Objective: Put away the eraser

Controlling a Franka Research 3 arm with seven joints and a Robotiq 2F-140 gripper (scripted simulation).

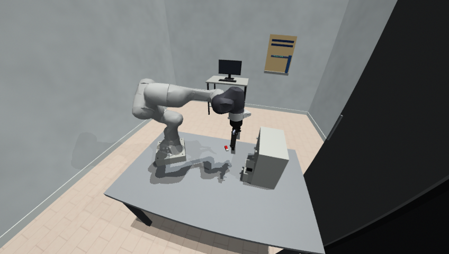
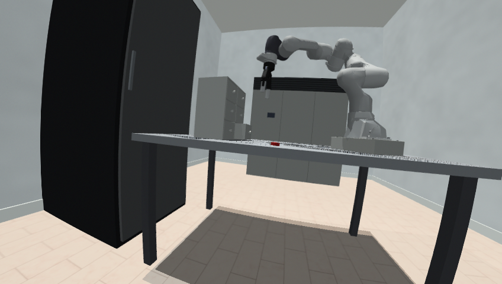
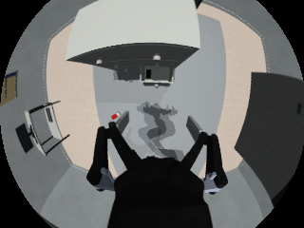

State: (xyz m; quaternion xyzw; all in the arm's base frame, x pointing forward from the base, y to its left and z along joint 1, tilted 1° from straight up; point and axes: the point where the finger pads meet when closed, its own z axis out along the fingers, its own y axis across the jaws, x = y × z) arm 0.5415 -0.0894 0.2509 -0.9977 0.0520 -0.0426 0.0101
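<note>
Tool [image 1: 233, 147] [image 2: 265, 94] [image 3: 158, 118], one, open, high over tabletop [image 1: 201, 201] [image 2: 317, 156] [image 3: 204, 62]; eraser [image 1: 226, 148] [image 2: 274, 144] [image 3: 114, 116], red-and-white, at the wrist view's centre left.

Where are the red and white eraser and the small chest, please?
Red and white eraser [image 1: 226, 147] [image 2: 274, 144] [image 3: 114, 116]: top, exterior and wrist views; its red part.
Small chest [image 1: 272, 143] [image 2: 212, 107] [image 3: 138, 28]: top and wrist views, its top panel; exterior view, its side panel.
</note>
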